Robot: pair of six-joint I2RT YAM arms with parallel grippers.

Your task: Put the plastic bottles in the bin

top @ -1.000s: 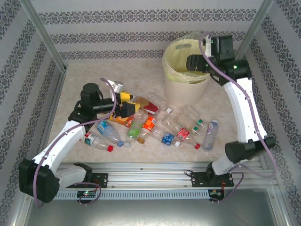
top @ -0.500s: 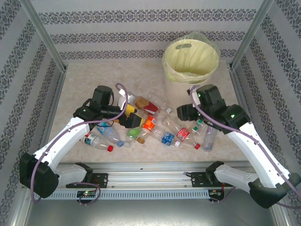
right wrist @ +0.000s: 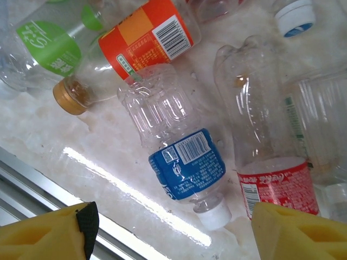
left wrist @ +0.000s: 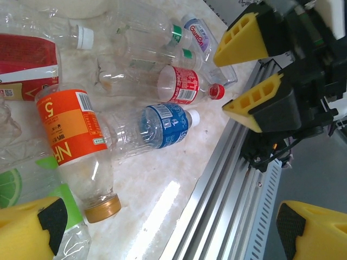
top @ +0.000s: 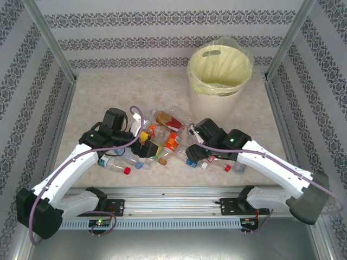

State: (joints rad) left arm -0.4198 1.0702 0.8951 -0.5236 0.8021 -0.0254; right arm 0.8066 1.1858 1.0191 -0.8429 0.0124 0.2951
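The bin (top: 209,105) stood upright on the table (top: 97,97), its lined mouth unobstructed. The bottles (top: 173,142) were scattered on their sides in a heap on the near side of the bin, a little apart from its foot.

Both grippers hung low over that heap. The left gripper (top: 149,145) was placed at the end of the heap farthest from the bin, its jaws spread wide with nothing between them. The right gripper (right wrist: 173,233) was placed at the end nearer the bin. Its jaws were also spread, and a blue-labelled bottle (right wrist: 181,157) lay under the gap, apparently untouched.

The step in hand was judged to be the pick of that bottle. A firm grip would probably be got by closing across the labelled body rather than the ribbed clear part, which looked thin and likely to buckle. The red-labelled bottle (right wrist: 271,184), lying just beside it, was best kept out of the jaws. The white cap (right wrist: 212,215) was thought too small to be pinched safely.
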